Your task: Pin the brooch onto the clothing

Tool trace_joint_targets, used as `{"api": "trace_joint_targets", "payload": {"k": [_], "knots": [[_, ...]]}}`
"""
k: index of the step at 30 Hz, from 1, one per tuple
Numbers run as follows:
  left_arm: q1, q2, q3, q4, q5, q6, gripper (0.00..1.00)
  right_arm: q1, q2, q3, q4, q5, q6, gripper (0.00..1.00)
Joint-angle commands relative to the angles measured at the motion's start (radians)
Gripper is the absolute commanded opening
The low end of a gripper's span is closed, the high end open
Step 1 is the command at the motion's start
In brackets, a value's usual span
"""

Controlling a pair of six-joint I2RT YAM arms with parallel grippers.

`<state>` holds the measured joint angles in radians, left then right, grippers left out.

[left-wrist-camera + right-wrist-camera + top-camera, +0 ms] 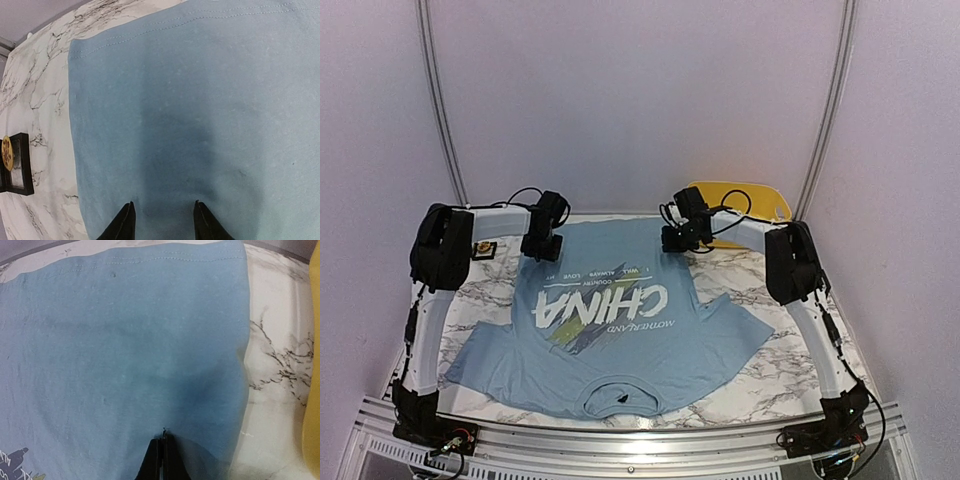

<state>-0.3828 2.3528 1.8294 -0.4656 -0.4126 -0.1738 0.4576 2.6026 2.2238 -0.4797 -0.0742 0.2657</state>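
Left tool (164, 223) stands half open, gripping nothing, over a hem corner of the light blue "CHINA" T-shirt (620, 350), which lies flat on the marble-patterned worktop (775, 375). Right tool (162, 455) is pressed closed, with its tips on the cloth near the other hem corner. A round gold brooch (7, 152) sits at a small black square box (30, 165) on bare worktop just left of the shirt. A yellow board (760, 200) lies beyond the right corner.

soft, even light, faint shadows on the shirt (175, 150), top view slightly blurry.
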Motion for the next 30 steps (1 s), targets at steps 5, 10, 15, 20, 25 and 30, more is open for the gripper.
{"api": "trace_joint_targets", "payload": {"k": [5, 10, 15, 20, 25, 30], "knots": [[0.03, 0.019, 0.123, -0.061, -0.005, 0.074, 0.45, -0.006, 0.02, 0.096, -0.051, -0.121, -0.052, 0.0], [0.025, -0.115, 0.114, -0.056, 0.016, 0.092, 0.48, 0.018, -0.182, 0.001, -0.045, -0.116, -0.109, 0.02], [0.013, -0.277, -0.012, -0.041, 0.069, 0.074, 0.53, 0.02, -0.528, -0.41, 0.042, -0.056, -0.099, 0.03], [0.013, -0.446, -0.255, 0.008, 0.083, 0.01, 0.55, 0.019, -0.798, -0.872, 0.009, 0.083, 0.031, 0.0], [0.013, -0.546, -0.419, 0.043, 0.123, -0.015, 0.56, 0.018, -0.974, -1.18, -0.033, 0.176, 0.133, 0.0], [0.013, -0.6, -0.498, 0.057, 0.133, -0.035, 0.56, 0.009, -1.03, -1.326, -0.073, 0.213, 0.199, 0.0]]}}
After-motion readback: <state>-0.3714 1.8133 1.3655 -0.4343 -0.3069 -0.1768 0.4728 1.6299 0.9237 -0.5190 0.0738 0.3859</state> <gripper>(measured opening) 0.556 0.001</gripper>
